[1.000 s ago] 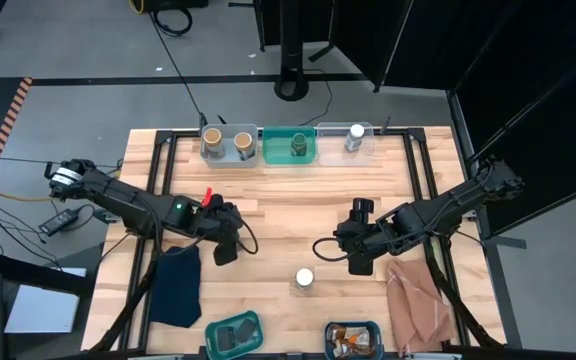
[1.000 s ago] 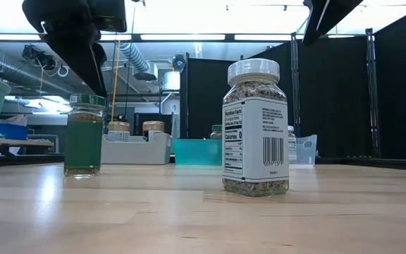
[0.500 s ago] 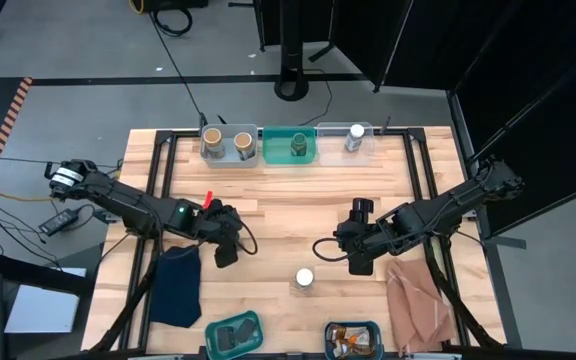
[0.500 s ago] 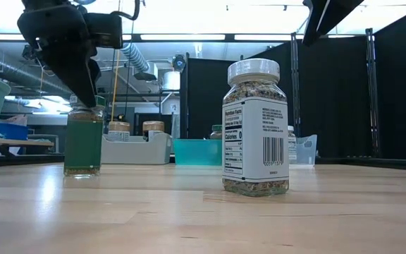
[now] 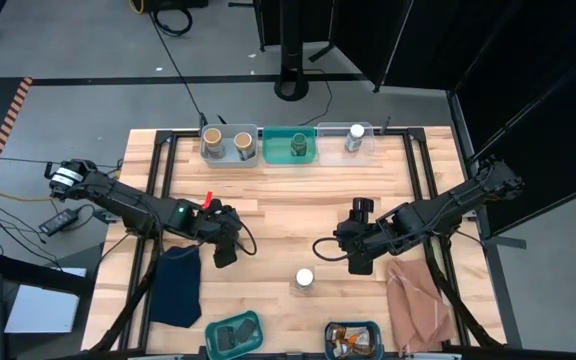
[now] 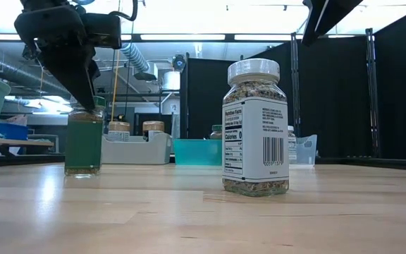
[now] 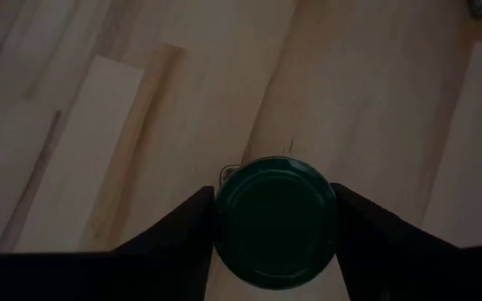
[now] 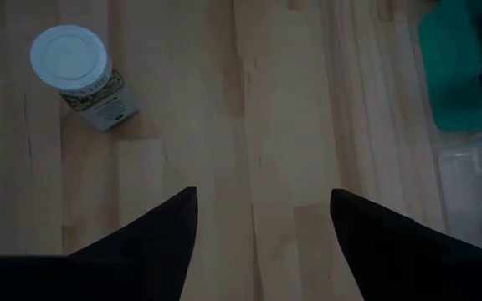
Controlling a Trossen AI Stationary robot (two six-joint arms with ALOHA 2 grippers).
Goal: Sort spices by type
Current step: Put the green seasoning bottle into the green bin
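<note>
A green-top jar [image 6: 83, 144] stands upright on the table left of centre, with my left gripper [image 5: 225, 250] shut on its lid from above. A white-top jar [image 5: 304, 278] of mixed spice stands by itself near the table's middle; it also shows in the low view [image 6: 254, 127] and the right wrist view [image 8: 74, 63]. My right gripper [image 5: 360, 262] hangs open above bare wood just right of that jar and touches nothing. My left gripper pinches the green lid [image 7: 276, 219] between its two fingers [image 7: 199, 226], one on each side of the round rim. The fingers slant down from above. The jar stays upright with its base on the table.
Along the far edge stand a grey bin [image 5: 226, 143] with two tan-top jars, a green bin [image 5: 289, 146] with a green-top jar and a clear bin [image 5: 346, 140] with a white-top jar. Near edge: two small bins [image 5: 234, 335], a dark blue cloth [image 5: 178, 283], a pinkish-brown cloth [image 5: 416, 305].
My left gripper has come down onto the green-top jar, and its fingers have taken hold of the lid. The jar has stayed in place on the table.
</note>
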